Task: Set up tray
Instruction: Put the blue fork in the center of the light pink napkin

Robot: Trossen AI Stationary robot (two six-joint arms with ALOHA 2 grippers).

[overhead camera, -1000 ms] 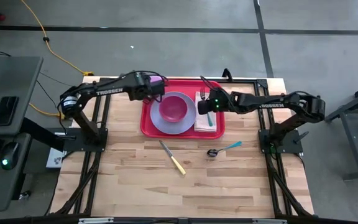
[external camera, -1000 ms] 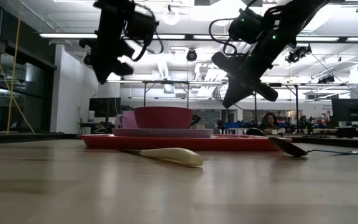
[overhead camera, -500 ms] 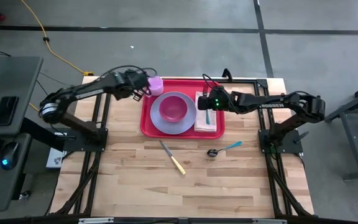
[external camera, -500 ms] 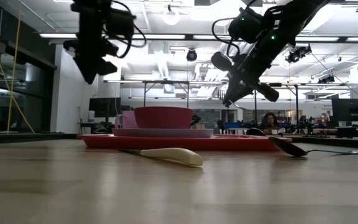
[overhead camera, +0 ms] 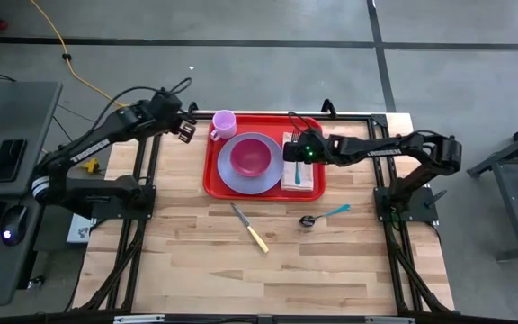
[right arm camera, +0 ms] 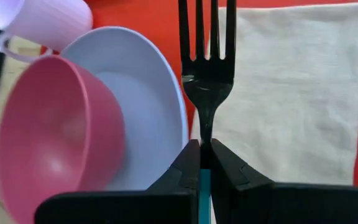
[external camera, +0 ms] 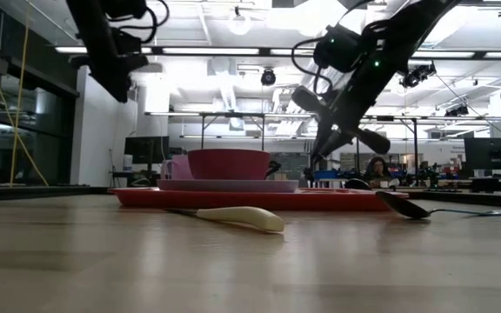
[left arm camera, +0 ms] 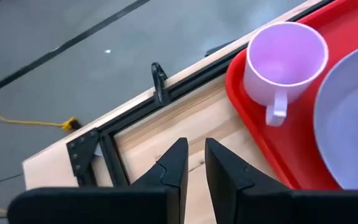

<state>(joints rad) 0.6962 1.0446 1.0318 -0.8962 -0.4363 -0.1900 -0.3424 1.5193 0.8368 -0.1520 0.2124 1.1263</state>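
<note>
The left claw [overhead camera: 185, 131] has withdrawn from the tray [overhead camera: 216, 183] at the counter's far edge, slightly parted and empty, leaving the cup [overhead camera: 224, 123] in the far-left corner. The right claw [right arm camera: 202, 163], clamping the fork [right arm camera: 206, 43], has apparently descended toward the napkin [overhead camera: 304, 179].

Cup [overhead camera: 224, 123], plate [overhead camera: 251, 163], napkin [overhead camera: 299, 164] on tray [overhead camera: 265, 121].
</note>
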